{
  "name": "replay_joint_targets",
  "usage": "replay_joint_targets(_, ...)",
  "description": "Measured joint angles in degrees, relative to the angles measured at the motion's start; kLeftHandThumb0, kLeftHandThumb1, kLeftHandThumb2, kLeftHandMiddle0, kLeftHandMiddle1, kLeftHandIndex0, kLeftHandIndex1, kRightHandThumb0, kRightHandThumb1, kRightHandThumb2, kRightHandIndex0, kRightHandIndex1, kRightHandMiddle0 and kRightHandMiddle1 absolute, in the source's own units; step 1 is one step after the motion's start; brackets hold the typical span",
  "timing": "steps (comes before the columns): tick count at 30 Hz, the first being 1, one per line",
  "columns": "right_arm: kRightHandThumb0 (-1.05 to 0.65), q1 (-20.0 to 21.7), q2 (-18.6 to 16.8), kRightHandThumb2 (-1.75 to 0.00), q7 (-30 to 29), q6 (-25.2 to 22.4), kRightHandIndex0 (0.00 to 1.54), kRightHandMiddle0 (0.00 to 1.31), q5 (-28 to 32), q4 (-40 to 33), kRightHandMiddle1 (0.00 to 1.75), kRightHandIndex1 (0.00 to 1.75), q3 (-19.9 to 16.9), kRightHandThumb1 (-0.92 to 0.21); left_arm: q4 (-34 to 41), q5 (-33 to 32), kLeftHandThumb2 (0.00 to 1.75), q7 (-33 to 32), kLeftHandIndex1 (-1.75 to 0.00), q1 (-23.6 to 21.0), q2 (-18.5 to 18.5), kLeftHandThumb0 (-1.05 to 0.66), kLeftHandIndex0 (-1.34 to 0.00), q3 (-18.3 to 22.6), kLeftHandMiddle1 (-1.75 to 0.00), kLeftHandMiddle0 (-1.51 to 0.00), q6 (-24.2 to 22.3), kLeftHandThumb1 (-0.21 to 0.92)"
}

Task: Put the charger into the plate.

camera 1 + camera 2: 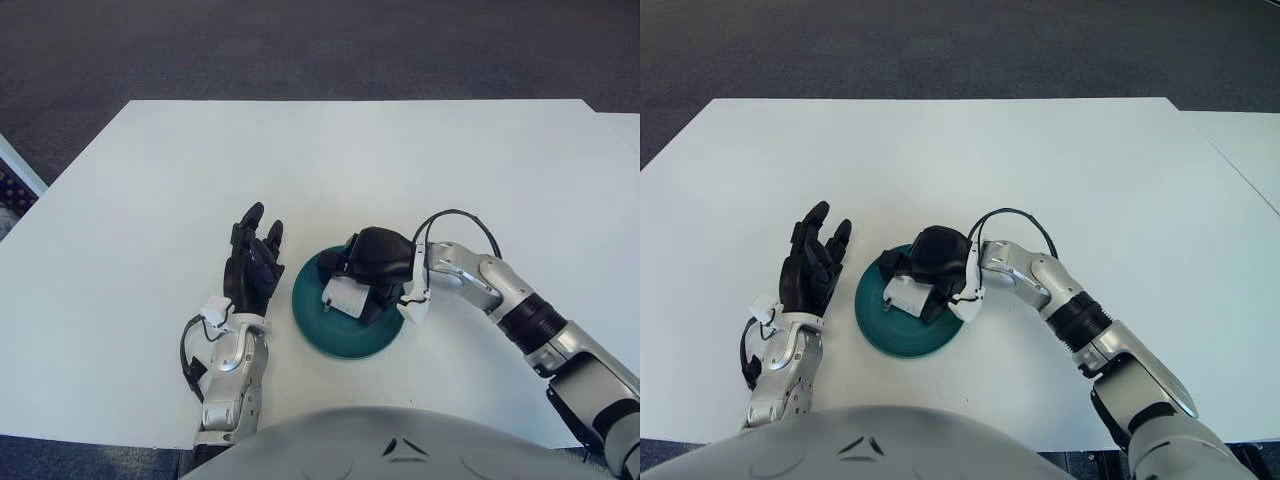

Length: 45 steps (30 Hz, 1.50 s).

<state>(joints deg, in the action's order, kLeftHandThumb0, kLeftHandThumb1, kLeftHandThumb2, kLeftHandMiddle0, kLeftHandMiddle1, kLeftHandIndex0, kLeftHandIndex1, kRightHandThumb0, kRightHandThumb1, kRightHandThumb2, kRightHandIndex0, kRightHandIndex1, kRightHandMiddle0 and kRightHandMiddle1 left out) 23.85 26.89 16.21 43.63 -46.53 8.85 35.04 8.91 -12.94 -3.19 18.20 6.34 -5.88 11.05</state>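
Note:
A dark green plate (318, 322) sits on the white table near the front edge. My right hand (372, 268) is over the plate with its black fingers curled around a white charger (347, 296). The charger is low over the plate's middle; I cannot tell whether it touches the plate. My left hand (254, 265) shows just left of the plate, fingers spread and holding nothing. The plate also shows in the right eye view (880, 325), with the charger (908, 293) in my right hand (932, 262).
The white table (330, 160) stretches wide behind and to both sides of the plate. Dark carpet lies beyond its far edge. A second white surface (1250, 150) shows at the far right.

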Motion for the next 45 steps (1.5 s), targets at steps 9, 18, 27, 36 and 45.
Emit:
replay_joint_targets(9,-1.05,0.12,-0.27,-1.02,8.4,-4.78,0.0,0.0,5.93,-0.77,0.03,0.01,-0.15,-0.92,-0.23,-0.1,0.92,-1.8,-0.68,-1.89,0.07,-0.88,-0.01,1.73,0.0,-0.37,-4.65,0.92)
replay_joint_targets(18,-1.05,-2.01,-0.49,-0.98,15.15,-11.83,0.0,0.0,10.74,-4.25,0.0,0.0,-1.77,-0.92,-1.09,-0.29,0.9,-1.89,-0.66,-2.51,0.23,-0.91,0.0,3.28,0.0,-0.37,-4.48,0.92)
replay_joint_targets(27,-1.05,-7.89,-4.28,-0.93,9.27,-15.45,0.0,0.01,22.69,-6.28,0.01,0.0,-10.0,-0.92,-2.66,-0.02,0.96,-3.36,-0.57,-2.64,0.33,-0.92,0.0,3.89,0.0,-0.29,-4.25,0.92)
replay_joint_targets(36,-1.05,-7.41,-9.48,-0.92,9.46,-28.74,0.0,0.03,38.77,-2.77,0.02,0.0,-20.04,-0.92,-4.47,-1.31,0.98,-2.61,-0.61,-2.68,0.32,-0.99,-0.04,3.62,-0.04,-0.35,-2.04,0.92)
replay_joint_targets(45,-1.05,-6.16,-15.66,-0.92,9.41,-51.48,0.0,0.07,58.65,3.67,0.04,0.0,-32.82,-0.92,-5.98,-2.41,0.98,-0.55,-0.62,-2.91,0.27,-1.05,-0.06,3.62,-0.05,-0.4,1.05,0.92)
